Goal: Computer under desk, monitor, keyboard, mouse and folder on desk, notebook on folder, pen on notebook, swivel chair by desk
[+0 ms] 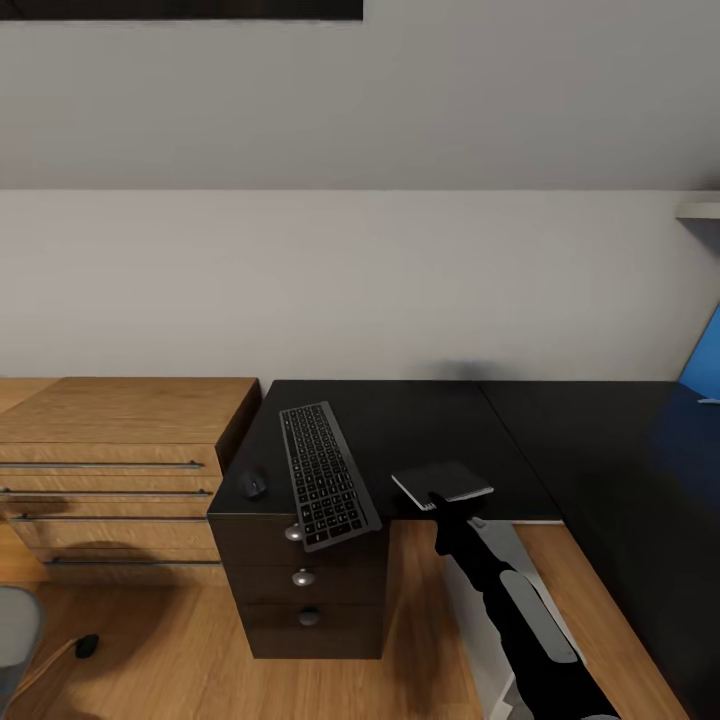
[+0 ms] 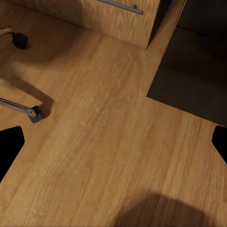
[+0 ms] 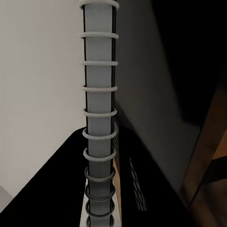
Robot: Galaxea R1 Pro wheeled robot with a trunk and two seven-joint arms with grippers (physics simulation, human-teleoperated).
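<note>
The grey notebook (image 1: 445, 482) lies flat at the front edge of the black desk (image 1: 560, 440), its near edge in my right gripper (image 1: 437, 500), which is shut on it. I cannot tell whether it rests on the top or hovers just above. Its spiral binding (image 3: 99, 118) runs straight up the right wrist view. Left of it the dark keyboard (image 1: 325, 475) lies angled, its near end hanging over the desk's edge. The small black mouse (image 1: 254, 484) sits left of the keyboard. My left gripper (image 2: 113, 144) hangs open over the plank floor.
A light wooden drawer cabinet (image 1: 120, 440) stands left of the desk's black drawers (image 1: 305, 580). The blue back panel (image 1: 703, 365) shows at far right. The swivel chair's grey seat (image 1: 12, 630), a castor (image 1: 87, 645) and a chrome spoke (image 2: 16, 108) are at lower left.
</note>
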